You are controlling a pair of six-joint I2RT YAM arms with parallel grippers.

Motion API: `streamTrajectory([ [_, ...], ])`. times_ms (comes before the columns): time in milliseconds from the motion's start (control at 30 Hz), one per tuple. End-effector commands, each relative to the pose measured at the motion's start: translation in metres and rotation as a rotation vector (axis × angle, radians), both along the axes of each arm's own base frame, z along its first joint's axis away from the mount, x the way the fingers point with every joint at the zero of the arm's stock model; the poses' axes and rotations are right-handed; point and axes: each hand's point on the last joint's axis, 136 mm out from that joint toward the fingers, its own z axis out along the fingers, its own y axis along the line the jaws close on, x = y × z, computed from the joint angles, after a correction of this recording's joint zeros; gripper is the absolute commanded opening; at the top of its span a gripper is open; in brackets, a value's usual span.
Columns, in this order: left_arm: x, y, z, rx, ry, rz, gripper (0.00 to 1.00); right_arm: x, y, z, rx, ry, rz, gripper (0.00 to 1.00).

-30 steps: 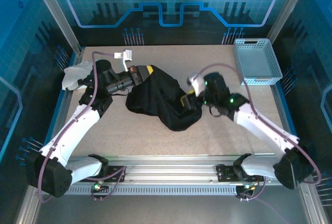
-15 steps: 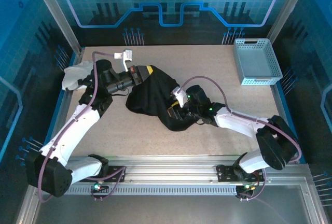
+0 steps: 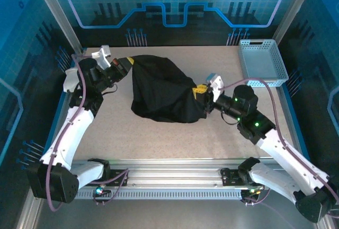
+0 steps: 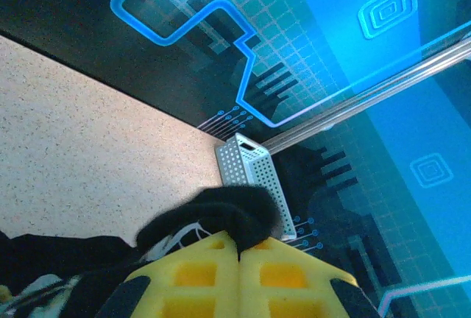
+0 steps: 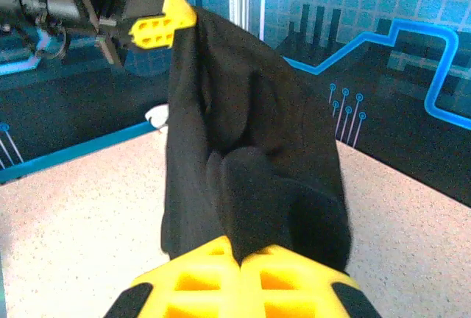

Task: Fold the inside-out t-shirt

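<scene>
Both arms have hold of the large plain black cloth t-shirt (image 3: 159, 88). The left claw (image 3: 127, 63) is clenched on a bunched edge of it near the bench's far left corner. The right claw (image 3: 200, 92) is pinched shut on another fold toward the middle right of the speckled beige bench (image 3: 159, 139). From the right wrist, the fabric (image 5: 250, 134) hangs in a loose, crumpled drape between the two claws, with its lower part sagging in the air above the bench.

To me this looks like the opening-out step rather than any folding. The shirt hangs crumpled with no clear sleeve or hem showing. Next, I'd guess the claws need to draw apart to take up the slack, then lay the cloth flat without losing either pinch.

By my count there is one black t-shirt, two arms with a claw each, and one pale blue perforated plastic tray (image 3: 262, 62) at the far right corner.
</scene>
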Motion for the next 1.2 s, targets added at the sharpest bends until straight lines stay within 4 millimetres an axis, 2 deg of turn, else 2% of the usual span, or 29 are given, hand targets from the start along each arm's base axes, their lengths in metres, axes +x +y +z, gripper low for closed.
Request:
streamTrajectory([
  [0,-0.002,0.003,0.036,-0.032,-0.094,0.012,0.00,-0.007,0.004,-0.078,-0.107,0.109,0.040,0.02],
  [100,-0.001,-0.003,0.038,-0.046,-0.104,-0.027,0.00,-0.020,0.015,-0.110,-0.172,0.120,0.107,0.09],
  [167,-0.002,-0.007,0.040,-0.051,-0.123,-0.053,0.00,-0.034,0.027,-0.123,-0.235,0.120,0.186,0.17],
  [233,-0.003,-0.012,0.043,-0.053,-0.141,-0.085,0.00,-0.045,0.040,-0.124,-0.276,0.120,0.256,0.24],
  [300,-0.006,-0.017,0.046,-0.056,-0.160,-0.126,0.00,-0.044,0.046,-0.114,-0.255,0.111,0.272,0.30],
  [400,-0.014,-0.028,0.049,-0.068,-0.189,-0.202,0.00,-0.026,0.045,-0.084,-0.137,0.060,0.224,0.44],
  [500,-0.022,-0.035,0.051,-0.077,-0.226,-0.257,0.00,0.016,0.037,-0.059,0.028,0.108,0.102,0.55],
  [567,-0.025,-0.037,0.050,-0.080,-0.235,-0.276,0.00,0.045,0.039,-0.058,0.056,0.187,0.052,0.59],
  [600,-0.027,-0.038,0.050,-0.081,-0.237,-0.284,0.00,0.055,0.046,-0.058,0.055,0.220,0.063,0.60],
  [667,-0.028,-0.040,0.049,-0.083,-0.237,-0.291,0.00,0.070,0.064,-0.059,0.060,0.264,0.111,0.63],
  [700,-0.029,-0.040,0.049,-0.082,-0.237,-0.295,0.00,0.075,0.074,-0.060,0.071,0.276,0.144,0.70],
  [767,-0.030,-0.042,0.048,-0.081,-0.236,-0.301,0.00,0.085,0.091,-0.065,0.083,0.307,0.193,0.73],
  [867,-0.031,-0.043,0.045,-0.077,-0.229,-0.305,0.00,0.098,0.114,-0.061,0.096,0.295,0.255,0.71],
  [967,-0.030,-0.043,0.041,-0.069,-0.220,-0.306,0.00,0.106,0.135,-0.059,0.098,0.303,0.310,0.64],
  [1000,-0.031,-0.043,0.041,-0.066,-0.219,-0.305,0.00,0.110,0.140,-0.060,0.092,0.308,0.310,0.57],
  [1067,-0.030,-0.043,0.039,-0.060,-0.217,-0.302,0.00,0.122,0.140,-0.060,0.093,0.305,0.280,0.38],
  [1133,-0.030,-0.043,0.037,-0.053,-0.212,-0.298,0.00,0.129,0.129,-0.054,0.103,0.295,0.251,0.19],
  [1167,-0.030,-0.042,0.036,-0.047,-0.210,-0.291,0.00,0.129,0.124,-0.049,0.107,0.284,0.244,0.14],
])
